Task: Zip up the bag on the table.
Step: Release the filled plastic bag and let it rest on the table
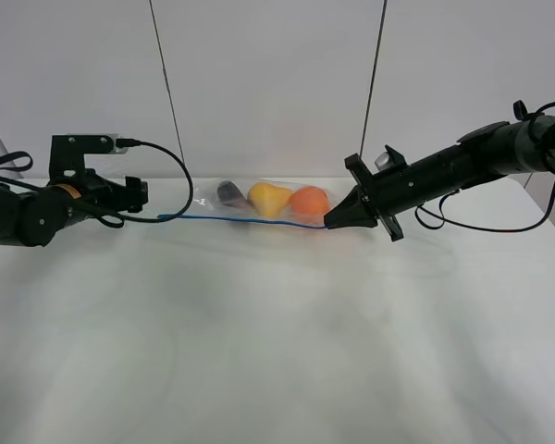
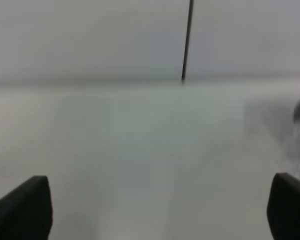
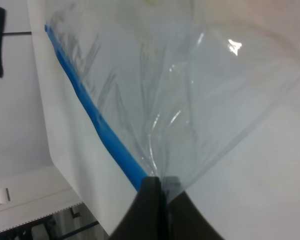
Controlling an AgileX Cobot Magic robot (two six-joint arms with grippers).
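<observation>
My right gripper (image 1: 330, 223) pinches the zipper-end corner of the bag (image 1: 264, 205) near the tabletop (image 1: 259, 351) far edge (left gripper (image 1: 141, 193) gapes, empty).

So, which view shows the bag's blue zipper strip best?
The right wrist view: the zipper strip runs large and sharp up to the right gripper pinching the bag. The exterior high view shows its whole length, but thin. The left wrist view shows none of it.

bag (image 1: 259, 205) on table (image 1: 277, 351) | left pincer (image 1: 142, 193) left | right pincer (image 1: 331, 222) right
</observation>
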